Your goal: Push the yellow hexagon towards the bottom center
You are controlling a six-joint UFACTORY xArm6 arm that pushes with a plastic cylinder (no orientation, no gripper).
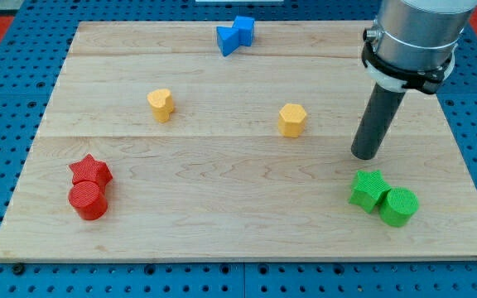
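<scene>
Yellow hexagon (291, 119) mid-board | my tip (364, 155) right of it, apart | pincer: none shows

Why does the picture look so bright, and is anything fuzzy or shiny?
In the camera view, light is even and soft: the yellow hexagon and the other blocks cast only faint shadows on the wooden board. No harsh glare, just a soft sheen on the grey arm housing. Everything looks sharp, including my tip, right of the hexagon.
</scene>
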